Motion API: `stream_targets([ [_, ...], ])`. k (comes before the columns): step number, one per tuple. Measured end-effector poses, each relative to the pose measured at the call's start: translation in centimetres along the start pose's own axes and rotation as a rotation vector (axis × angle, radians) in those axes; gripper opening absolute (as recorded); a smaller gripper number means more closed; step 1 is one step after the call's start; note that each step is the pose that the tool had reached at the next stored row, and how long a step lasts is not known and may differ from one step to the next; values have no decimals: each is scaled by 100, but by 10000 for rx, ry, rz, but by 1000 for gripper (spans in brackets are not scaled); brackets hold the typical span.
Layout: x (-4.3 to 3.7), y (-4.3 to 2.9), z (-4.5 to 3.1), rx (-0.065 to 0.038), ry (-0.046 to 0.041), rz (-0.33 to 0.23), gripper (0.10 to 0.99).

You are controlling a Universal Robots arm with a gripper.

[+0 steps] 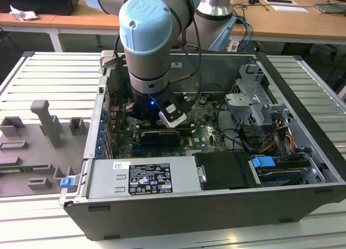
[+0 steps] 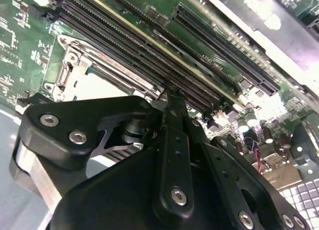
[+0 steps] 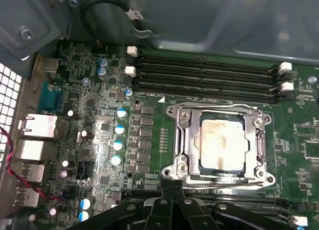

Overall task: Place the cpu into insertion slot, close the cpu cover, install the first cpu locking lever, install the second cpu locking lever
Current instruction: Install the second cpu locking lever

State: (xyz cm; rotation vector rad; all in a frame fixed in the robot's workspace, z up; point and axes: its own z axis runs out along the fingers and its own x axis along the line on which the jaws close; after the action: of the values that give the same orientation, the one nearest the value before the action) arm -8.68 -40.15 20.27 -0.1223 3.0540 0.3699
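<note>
In the first wrist view the cpu point(image 3: 222, 142) lies flat in the insertion slot point(image 3: 175, 114), its dull metal top showing through the square opening of the cpu cover point(image 3: 191, 146). The silvery cover is down over the chip. My gripper point(image 3: 172, 185) hangs just beside the socket's near edge, fingers pressed together with nothing between them. The second wrist view shows the black fingers point(image 2: 172, 103) meeting over the long memory slots, with the socket frame point(image 2: 82, 65) beside them. Whether the locking levers are latched I cannot tell.
The arm's wrist point(image 1: 148, 54) reaches down into an open computer case point(image 1: 303, 103). Long black memory slots point(image 3: 204, 73) run past the socket. Blue-topped capacitors point(image 3: 119, 135) and rear ports point(image 3: 37, 127) stand nearby. A drive cage point(image 1: 251, 106) and cables point(image 1: 270, 141) fill the exterior view's right.
</note>
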Motion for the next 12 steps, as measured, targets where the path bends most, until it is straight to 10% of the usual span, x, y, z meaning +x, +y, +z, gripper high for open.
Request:
stream_targets([
  [12,10,-27,111,-450,-34,23,106],
])
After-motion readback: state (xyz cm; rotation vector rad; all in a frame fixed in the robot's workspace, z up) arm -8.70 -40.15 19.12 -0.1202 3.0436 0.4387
